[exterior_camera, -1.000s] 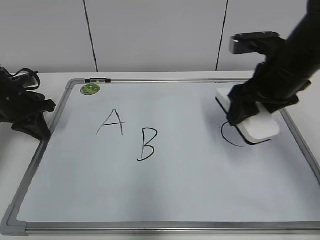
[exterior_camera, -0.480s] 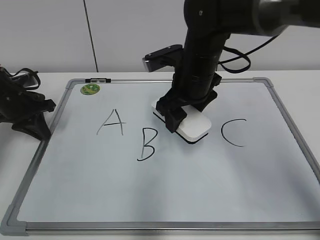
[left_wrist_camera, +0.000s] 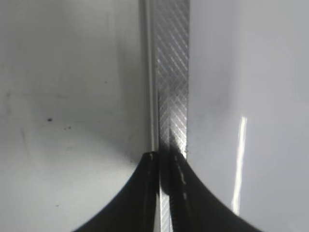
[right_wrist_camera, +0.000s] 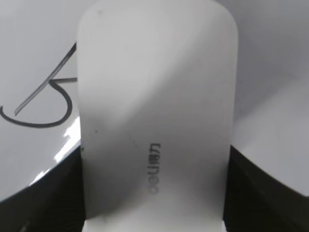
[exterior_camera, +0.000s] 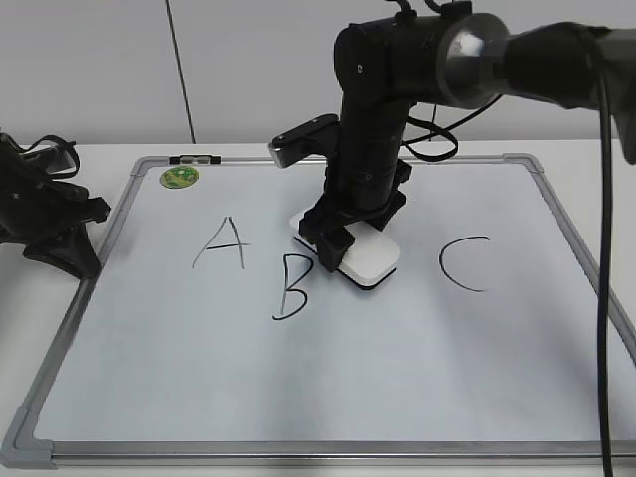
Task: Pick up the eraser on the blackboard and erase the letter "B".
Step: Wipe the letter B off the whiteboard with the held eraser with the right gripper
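The blackboard [exterior_camera: 328, 388] is a white dry-erase board with a silver-grey frame, lying flat. On it are a black "A" [exterior_camera: 222, 243], the letter "B" [exterior_camera: 291, 287] and a "C" [exterior_camera: 464, 262]. My right gripper [exterior_camera: 348, 238] is shut on the eraser [exterior_camera: 366, 260], a white rounded block with a dark underside, held just right of the "B". In the right wrist view the eraser [right_wrist_camera: 157, 111] fills the frame, with part of the "B" [right_wrist_camera: 41, 104] at its left. My left gripper [left_wrist_camera: 166, 157] is shut over the board's left frame [left_wrist_camera: 171, 72].
A green round magnet [exterior_camera: 179, 178] sits at the board's far left corner, next to a black clip [exterior_camera: 195, 159]. The left arm [exterior_camera: 45, 214] rests at the board's left edge. A grey wall stands behind the table.
My right gripper has carried the eraser leftward across the board, from over the "C" to just right of the "B". The left arm has not moved.
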`<state>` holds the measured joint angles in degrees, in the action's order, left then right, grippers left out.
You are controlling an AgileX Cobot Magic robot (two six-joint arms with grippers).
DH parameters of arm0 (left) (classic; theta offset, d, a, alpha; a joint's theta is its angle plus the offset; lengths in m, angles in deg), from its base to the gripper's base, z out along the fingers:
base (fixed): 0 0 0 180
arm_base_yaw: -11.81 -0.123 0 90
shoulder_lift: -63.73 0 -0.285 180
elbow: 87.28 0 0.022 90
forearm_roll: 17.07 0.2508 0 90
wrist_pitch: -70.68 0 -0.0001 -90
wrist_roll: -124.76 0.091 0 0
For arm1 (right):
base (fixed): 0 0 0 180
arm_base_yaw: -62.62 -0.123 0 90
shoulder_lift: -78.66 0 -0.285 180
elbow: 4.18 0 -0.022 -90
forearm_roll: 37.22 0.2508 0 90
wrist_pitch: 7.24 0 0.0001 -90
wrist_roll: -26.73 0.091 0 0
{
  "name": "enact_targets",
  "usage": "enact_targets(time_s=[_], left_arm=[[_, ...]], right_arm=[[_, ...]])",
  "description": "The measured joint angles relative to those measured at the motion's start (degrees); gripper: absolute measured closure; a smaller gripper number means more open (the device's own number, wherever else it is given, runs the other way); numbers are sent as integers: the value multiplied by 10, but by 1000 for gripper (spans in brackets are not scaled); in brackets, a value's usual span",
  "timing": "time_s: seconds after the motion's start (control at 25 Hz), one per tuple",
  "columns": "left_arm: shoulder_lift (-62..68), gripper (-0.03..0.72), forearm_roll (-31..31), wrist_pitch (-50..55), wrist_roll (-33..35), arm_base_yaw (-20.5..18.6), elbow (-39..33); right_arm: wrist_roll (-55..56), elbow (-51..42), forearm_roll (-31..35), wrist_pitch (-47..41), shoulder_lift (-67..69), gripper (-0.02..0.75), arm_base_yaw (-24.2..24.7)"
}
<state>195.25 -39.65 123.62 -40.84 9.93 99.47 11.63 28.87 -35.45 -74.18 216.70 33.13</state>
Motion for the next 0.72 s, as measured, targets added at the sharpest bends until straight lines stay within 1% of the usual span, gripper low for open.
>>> enact_targets(time_s=[0.44, 0.72], left_arm=[[0, 659, 0, 1, 0, 0, 0], [0, 659, 0, 1, 0, 0, 0]], right_arm=[[-13, 14, -12, 30, 38, 202, 0], [-16, 46, -18, 22, 61, 202, 0]])
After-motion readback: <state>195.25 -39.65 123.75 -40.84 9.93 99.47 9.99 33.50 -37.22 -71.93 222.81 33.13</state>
